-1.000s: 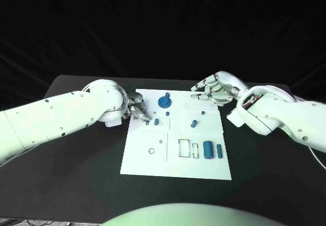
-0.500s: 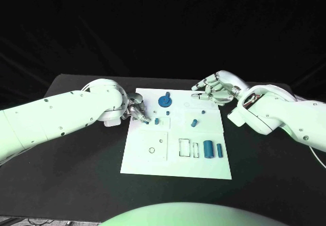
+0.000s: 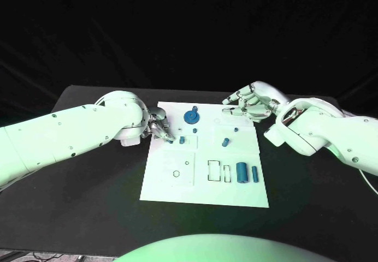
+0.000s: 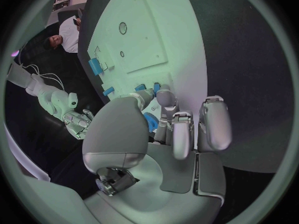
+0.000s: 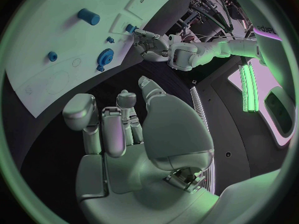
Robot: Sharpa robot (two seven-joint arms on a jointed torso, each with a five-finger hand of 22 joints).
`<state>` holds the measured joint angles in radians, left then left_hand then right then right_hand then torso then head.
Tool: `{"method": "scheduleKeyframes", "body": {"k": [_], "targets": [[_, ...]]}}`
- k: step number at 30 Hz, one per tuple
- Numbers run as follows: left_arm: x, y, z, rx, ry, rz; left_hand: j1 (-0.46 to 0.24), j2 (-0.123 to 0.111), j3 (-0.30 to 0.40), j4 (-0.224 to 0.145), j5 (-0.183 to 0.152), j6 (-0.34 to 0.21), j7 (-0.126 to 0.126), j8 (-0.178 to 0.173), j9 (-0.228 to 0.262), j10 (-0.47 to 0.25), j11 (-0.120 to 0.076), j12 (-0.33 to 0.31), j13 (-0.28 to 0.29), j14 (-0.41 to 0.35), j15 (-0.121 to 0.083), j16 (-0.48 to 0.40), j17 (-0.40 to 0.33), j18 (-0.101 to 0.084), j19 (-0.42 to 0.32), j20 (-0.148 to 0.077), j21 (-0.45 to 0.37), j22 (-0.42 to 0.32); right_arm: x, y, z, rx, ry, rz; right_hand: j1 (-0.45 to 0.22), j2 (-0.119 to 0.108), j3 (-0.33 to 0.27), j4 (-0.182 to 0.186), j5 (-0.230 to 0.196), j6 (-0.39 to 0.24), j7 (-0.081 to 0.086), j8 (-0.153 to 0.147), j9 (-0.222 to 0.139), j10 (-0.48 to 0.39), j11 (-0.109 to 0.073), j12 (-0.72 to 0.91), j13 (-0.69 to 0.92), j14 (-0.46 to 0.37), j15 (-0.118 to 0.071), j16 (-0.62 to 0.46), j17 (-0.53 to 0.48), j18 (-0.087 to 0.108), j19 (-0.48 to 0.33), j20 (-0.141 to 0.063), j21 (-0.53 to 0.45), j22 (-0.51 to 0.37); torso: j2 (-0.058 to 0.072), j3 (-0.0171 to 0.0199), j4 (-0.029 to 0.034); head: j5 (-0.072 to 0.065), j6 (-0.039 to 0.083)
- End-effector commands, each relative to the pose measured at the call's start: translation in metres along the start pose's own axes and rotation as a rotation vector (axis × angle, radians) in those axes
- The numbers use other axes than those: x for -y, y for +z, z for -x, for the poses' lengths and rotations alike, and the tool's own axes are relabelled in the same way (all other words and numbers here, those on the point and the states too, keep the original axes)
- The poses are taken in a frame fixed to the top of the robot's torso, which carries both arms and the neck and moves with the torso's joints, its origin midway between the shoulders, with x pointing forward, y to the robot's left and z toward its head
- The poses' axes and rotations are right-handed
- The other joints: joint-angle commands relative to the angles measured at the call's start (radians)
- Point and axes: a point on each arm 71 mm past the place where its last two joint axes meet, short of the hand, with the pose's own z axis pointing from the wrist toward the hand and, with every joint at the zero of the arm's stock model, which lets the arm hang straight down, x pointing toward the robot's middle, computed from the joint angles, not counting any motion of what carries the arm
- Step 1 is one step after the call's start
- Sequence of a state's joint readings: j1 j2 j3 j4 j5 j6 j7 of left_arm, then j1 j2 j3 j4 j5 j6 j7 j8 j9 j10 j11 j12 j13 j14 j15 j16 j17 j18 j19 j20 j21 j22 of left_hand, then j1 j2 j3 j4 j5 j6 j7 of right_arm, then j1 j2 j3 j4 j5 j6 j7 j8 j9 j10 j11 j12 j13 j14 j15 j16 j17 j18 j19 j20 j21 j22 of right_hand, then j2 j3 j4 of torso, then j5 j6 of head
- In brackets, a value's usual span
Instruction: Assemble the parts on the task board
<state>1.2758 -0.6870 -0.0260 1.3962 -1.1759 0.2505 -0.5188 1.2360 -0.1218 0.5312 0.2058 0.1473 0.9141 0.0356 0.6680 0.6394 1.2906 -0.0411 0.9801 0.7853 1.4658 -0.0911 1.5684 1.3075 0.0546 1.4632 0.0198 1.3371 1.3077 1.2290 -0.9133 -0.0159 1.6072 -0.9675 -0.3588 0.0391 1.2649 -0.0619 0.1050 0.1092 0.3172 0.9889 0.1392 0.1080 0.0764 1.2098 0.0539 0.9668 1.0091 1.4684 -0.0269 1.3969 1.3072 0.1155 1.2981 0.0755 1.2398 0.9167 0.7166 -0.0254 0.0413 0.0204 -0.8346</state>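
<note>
step: seating small blue part on task board | left hand pinching it | right hand empty, loosely spread (hovering) | next: press straight down, aligned

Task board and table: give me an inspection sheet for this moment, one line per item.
Surface: black table, bare around the board.
Job's things: white task board mid-table; blue gear near its far edge; two blue cylinders side by side towards its near right; small blue parts mid-board.
Clutter: nothing seen.
Hands: left hand at the board's left edge, fingers by a small part, grip unclear; right hand over the far right corner, fingers curled, holding nothing visible.
Cables: nothing seen on the table.
Surroundings: dark backdrop.
</note>
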Motion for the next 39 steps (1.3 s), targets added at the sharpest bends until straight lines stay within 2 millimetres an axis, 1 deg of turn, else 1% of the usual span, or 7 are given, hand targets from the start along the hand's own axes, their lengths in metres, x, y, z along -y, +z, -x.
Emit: {"method": "scheduleKeyframes", "body": {"k": [1, 4, 9, 13, 25, 31, 39], "targets": [[0.0017, 0.0014, -0.0068, -0.041, 0.013, 0.014, -0.015, -0.01, 0.155, -0.143, 0.036, 0.012, -0.006, 0.01, -0.001, 0.014, -0.002, 0.011, 0.007, 0.105, -0.004, 0.002, 0.263, 0.002, 0.022, -0.005, 0.008, 0.085, -0.0004, -0.0002, -0.0015, -0.014, -0.001, 0.003, 0.001, 0.008, -0.006, -0.002, -0.004, 0.0, 0.0, 0.005, -0.002, -0.006, -0.003, -0.005, -0.001, 0.044, 0.001, -0.003, 0.0, 0.007, -0.007, 0.003, -0.002, -0.001, 0.0, 0.0007, -0.0004, -0.001, -0.001], [0.002, 0.0019, -0.0073, -0.048, 0.007, 0.022, -0.048, -0.017, 0.155, -0.134, 0.058, 0.027, -0.013, 0.019, 0.0, 0.028, -0.005, 0.023, 0.019, 0.105, -0.007, 0.002, 0.263, 0.0, 0.025, -0.006, 0.015, 0.092, -0.0007, -0.0003, -0.0016, -0.015, 0.0, 0.003, 0.001, 0.008, -0.006, -0.002, -0.004, 0.0, 0.0, 0.005, -0.002, -0.006, -0.003, -0.005, -0.001, 0.044, 0.001, -0.003, 0.0, 0.007, -0.007, 0.003, -0.002, -0.001, 0.0, 0.0009, -0.0008, -0.001, -0.002], [0.0037, 0.003, -0.0087, -0.063, 0.01, 0.033, -0.116, -0.027, 0.121, -0.105, 0.057, 0.048, -0.023, 0.025, -0.003, 0.044, -0.012, 0.039, 0.036, 0.105, -0.012, 0.002, 0.263, -0.002, 0.029, -0.01, 0.023, 0.101, -0.001, -0.0006, -0.0018, -0.015, 0.0, 0.004, 0.001, 0.008, -0.006, -0.002, -0.004, 0.0, 0.0, 0.005, -0.002, -0.006, -0.003, -0.005, -0.001, 0.044, 0.001, -0.003, 0.0, 0.007, -0.007, 0.003, -0.002, -0.001, 0.001, 0.0013, -0.0009, -0.002, -0.003], [0.0053, 0.0039, -0.0094, -0.068, 0.013, 0.039, -0.139, -0.027, 0.1, -0.096, 0.057, 0.057, -0.027, 0.025, -0.007, 0.051, -0.015, 0.048, 0.046, 0.105, -0.015, 0.002, 0.263, -0.003, 0.031, -0.013, 0.028, 0.106, -0.0011, -0.0008, -0.0018, -0.016, 0.0, 0.004, 0.001, 0.008, -0.006, -0.002, -0.004, 0.0, 0.0, 0.005, -0.002, -0.006, -0.003, -0.005, -0.001, 0.044, 0.001, -0.003, 0.0, 0.007, -0.007, 0.003, -0.002, -0.001, 0.0, 0.0017, -0.0016, -0.001, -0.003], [0.0085, 0.0075, -0.0083, -0.06, 0.016, 0.056, -0.183, -0.001, 0.073, -0.069, 0.059, 0.079, -0.033, 0.021, -0.017, 0.068, -0.02, 0.068, 0.071, 0.105, -0.019, 0.002, 0.263, -0.007, 0.039, -0.017, 0.044, 0.121, -0.0014, -0.0009, -0.0019, -0.016, 0.0, 0.005, 0.001, 0.008, -0.006, -0.002, -0.004, 0.0, 0.0, 0.005, -0.002, -0.007, -0.003, -0.005, -0.001, 0.044, 0.001, -0.004, -0.001, 0.007, -0.008, 0.003, -0.003, -0.002, 0.0, 0.0016, -0.0012, -0.003, -0.003], [0.0093, 0.0085, -0.0082, -0.064, 0.02, 0.06, -0.194, 0.0, 0.065, -0.063, 0.058, 0.082, -0.034, 0.019, -0.019, 0.07, -0.021, 0.07, 0.074, 0.105, -0.019, 0.002, 0.263, -0.008, 0.04, -0.018, 0.046, 0.123, -0.0017, -0.001, -0.0022, -0.017, 0.001, 0.006, 0.001, 0.009, -0.008, -0.001, -0.004, -0.001, 0.0, 0.006, -0.002, -0.008, -0.003, -0.006, -0.003, 0.043, 0.001, -0.005, -0.002, 0.007, -0.008, 0.003, -0.005, -0.004, 0.001, 0.0011, -0.0009, -0.004, -0.002], [0.0076, 0.01, -0.0073, -0.064, 0.018, 0.07, -0.252, -0.007, 0.014, -0.026, 0.055, 0.095, -0.034, 0.015, -0.026, 0.073, -0.02, 0.073, 0.078, 0.105, -0.019, 0.002, 0.263, -0.008, 0.04, -0.018, 0.046, 0.126, -0.0018, -0.0012, -0.0022, -0.018, 0.001, 0.006, 0.001, 0.009, -0.009, 0.0, -0.004, -0.001, 0.0, 0.006, -0.002, -0.009, -0.003, -0.008, -0.005, 0.043, 0.001, -0.006, -0.003, 0.007, -0.008, 0.003, -0.005, -0.004, 0.0, 0.0006, 0.0, -0.005, -0.003]]}}
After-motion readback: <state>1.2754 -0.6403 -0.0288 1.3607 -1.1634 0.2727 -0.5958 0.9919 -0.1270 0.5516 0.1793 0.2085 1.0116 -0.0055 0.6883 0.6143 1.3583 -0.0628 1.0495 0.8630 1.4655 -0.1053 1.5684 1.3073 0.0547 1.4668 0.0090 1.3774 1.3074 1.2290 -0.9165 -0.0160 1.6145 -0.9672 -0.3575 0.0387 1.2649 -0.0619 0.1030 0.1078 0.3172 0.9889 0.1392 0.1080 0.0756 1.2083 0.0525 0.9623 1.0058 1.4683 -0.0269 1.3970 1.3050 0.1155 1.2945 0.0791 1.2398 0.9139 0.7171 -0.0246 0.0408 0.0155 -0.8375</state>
